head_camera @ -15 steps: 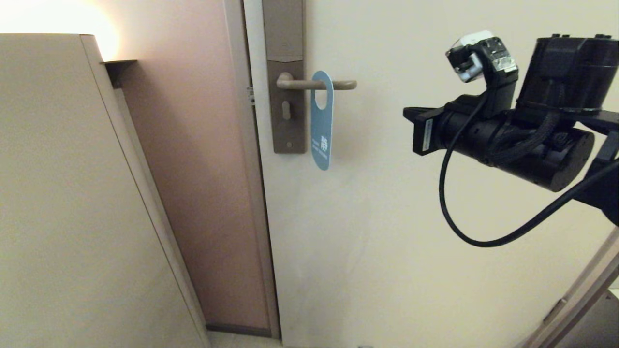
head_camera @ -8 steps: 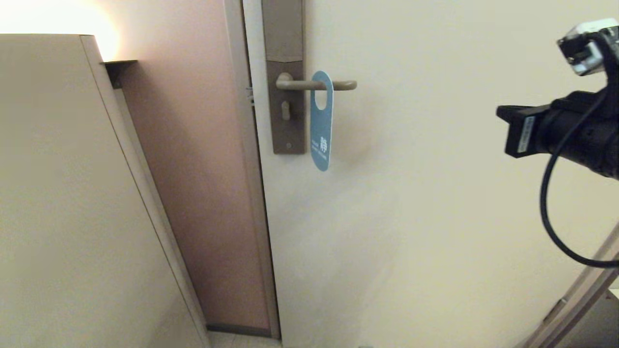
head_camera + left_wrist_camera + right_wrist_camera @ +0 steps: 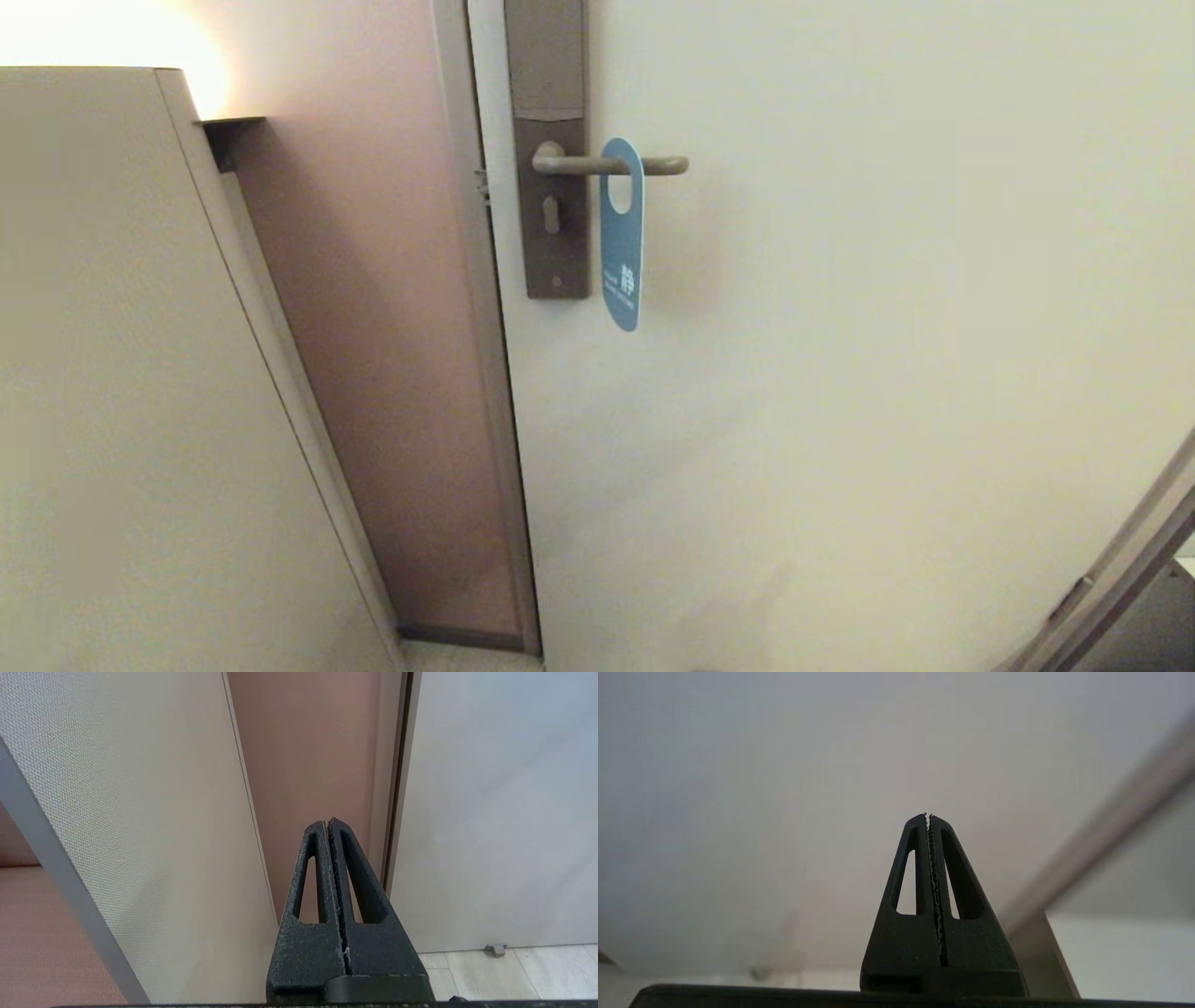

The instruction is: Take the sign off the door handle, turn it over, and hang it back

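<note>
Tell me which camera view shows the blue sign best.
The head view: the sign hangs whole on the door handle, white lettering facing out. Both wrist views show none of it, only each shut gripper before door and wall.

The door handle (image 3: 611, 165) juts rightward from the lock plate (image 3: 549, 149), which sits along the door's (image 3: 840, 327) left edge. The sign (image 3: 622, 238) hangs on the handle by its hole, just right of the lock plate, lying close against the door. Left of the door stands a recessed wall panel (image 3: 373, 327), and left of that a partition (image 3: 140, 373) nearer the robot.
</note>
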Controlling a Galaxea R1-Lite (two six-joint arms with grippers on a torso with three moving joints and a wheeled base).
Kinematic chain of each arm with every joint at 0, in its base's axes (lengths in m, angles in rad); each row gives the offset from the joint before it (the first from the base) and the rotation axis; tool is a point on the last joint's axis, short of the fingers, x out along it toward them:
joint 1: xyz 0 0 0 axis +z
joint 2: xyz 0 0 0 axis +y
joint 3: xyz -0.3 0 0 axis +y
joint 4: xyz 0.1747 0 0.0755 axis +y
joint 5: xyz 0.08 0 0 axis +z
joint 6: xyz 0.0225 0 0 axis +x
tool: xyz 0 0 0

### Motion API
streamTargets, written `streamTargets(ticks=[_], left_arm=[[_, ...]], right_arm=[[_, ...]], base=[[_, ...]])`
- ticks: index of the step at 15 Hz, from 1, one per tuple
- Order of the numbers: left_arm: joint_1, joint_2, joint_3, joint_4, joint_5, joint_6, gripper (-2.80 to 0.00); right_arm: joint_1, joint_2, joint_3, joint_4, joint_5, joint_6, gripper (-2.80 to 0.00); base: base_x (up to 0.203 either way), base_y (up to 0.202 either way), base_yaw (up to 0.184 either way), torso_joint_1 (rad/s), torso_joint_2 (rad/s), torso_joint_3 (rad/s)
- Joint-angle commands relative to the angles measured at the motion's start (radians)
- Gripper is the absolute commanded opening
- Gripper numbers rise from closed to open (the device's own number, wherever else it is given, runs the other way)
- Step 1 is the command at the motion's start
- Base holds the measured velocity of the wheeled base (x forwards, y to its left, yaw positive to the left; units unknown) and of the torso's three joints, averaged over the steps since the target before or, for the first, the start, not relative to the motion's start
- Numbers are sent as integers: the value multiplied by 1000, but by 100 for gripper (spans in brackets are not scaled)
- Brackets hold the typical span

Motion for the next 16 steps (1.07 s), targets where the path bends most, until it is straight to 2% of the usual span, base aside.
streamTargets(ticks=[1, 4, 7, 9, 13, 15, 16], left_arm=[[0, 1, 0, 0, 0, 0, -280], [0, 1, 0, 0, 0, 0, -280], [0, 1, 0, 0, 0, 0, -280], [0, 1, 0, 0, 0, 0, -280], [0, 1, 0, 0, 0, 0, -280], [0, 1, 0, 0, 0, 0, -280], [0, 1, 0, 0, 0, 0, -280]], right_arm=[[-63, -239, 201, 3, 38, -2, -280], [-93, -441, 408, 2, 148, 1, -280], [-95, -598, 589, -26, 205, 8, -280], [-76, -642, 618, -49, 294, 57, -280], [-105, -752, 620, 54, 357, 130, -280], [-110, -776, 620, 64, 359, 173, -280], [-110, -796, 620, 64, 357, 167, -280]], base=[[0, 0, 0, 0, 0, 0], [0, 0, 0, 0, 0, 0], [0, 0, 0, 0, 0, 0], [0, 0, 0, 0, 0, 0], [0, 0, 0, 0, 0, 0], [0, 0, 0, 0, 0, 0], [0, 0, 0, 0, 0, 0]])
